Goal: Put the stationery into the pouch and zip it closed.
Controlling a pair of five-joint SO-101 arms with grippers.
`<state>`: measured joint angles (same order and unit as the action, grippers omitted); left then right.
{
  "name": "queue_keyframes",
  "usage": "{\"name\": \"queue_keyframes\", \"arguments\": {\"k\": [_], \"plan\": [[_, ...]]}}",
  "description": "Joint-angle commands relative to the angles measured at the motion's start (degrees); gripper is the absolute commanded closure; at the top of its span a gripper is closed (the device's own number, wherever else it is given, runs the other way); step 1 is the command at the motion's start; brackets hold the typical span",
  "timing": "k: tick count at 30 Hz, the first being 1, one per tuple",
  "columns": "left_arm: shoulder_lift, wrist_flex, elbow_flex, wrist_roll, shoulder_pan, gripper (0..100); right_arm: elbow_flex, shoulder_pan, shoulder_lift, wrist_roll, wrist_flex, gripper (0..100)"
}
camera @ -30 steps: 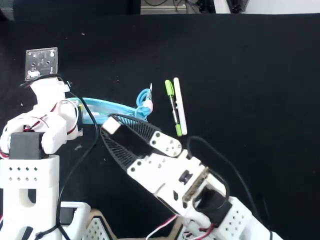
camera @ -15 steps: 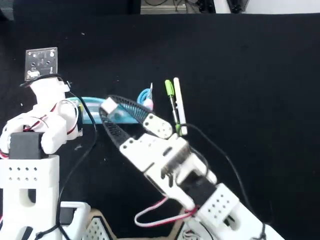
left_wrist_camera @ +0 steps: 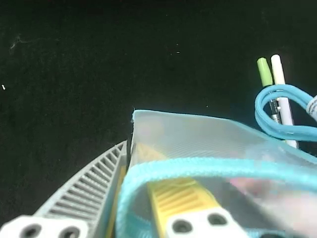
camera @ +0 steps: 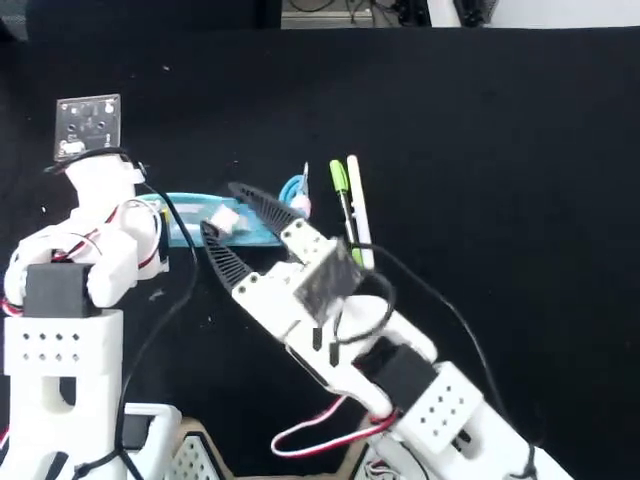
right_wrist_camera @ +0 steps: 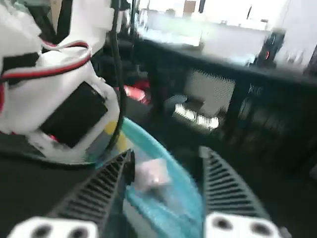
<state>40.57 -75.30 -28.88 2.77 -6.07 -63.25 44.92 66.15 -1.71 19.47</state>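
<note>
A teal mesh pouch [camera: 190, 225] lies left of centre, its end pinched by my left gripper [camera: 160, 228], which is shut on it. In the left wrist view that gripper [left_wrist_camera: 133, 148] has a grey finger outside the pouch [left_wrist_camera: 198, 134] and a yellow one showing through the mesh. My right gripper [camera: 222, 210] stands open over the pouch, its black fingers either side of a small white-pink eraser [camera: 225, 218]. The right wrist view shows the eraser [right_wrist_camera: 151, 173] above the teal pouch [right_wrist_camera: 163, 198] between the spread fingers of the gripper [right_wrist_camera: 167, 156]. A green pen [camera: 343, 215] and a white pen [camera: 358, 205] lie side by side to the right.
A blue cord loop [camera: 290, 190] hangs off the pouch's right end, next to the pens. The left arm's white base [camera: 60, 340] fills the near left corner. The black table [camera: 480, 150] is open at the right and back.
My right gripper carried the eraser up and left to the pouch, then opened wide. The eraser is now dropping into the pouch. The left arm kept still.
</note>
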Motion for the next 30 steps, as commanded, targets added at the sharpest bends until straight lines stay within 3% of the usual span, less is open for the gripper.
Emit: {"name": "queue_keyframes", "arguments": {"k": [1,7,15,18,26,30], "plan": [[-0.6,0.3,-3.6,0.3,-0.1,97,12.1,-0.1,-0.3,3.1,13.1,72.7],[-0.6,0.3,-3.6,0.2,-0.1,97,28.3,-2.1,-0.4,3.1,28.5,72.7],[-0.6,0.3,-3.6,0.2,-0.1,97,29.1,-25.9,-1.4,8.1,31.7,72.7],[-0.6,0.3,-3.6,0.2,-0.1,97,24.2,-31.0,-3.9,9.3,31.3,72.7],[-0.6,0.3,-3.6,0.2,-0.1,97,20.8,-33.1,-24.2,9.5,30.5,73.0],[-0.6,0.3,-3.6,0.3,-0.1,97,27.6,-34.4,-40.2,9.6,29.9,80.2]]}}
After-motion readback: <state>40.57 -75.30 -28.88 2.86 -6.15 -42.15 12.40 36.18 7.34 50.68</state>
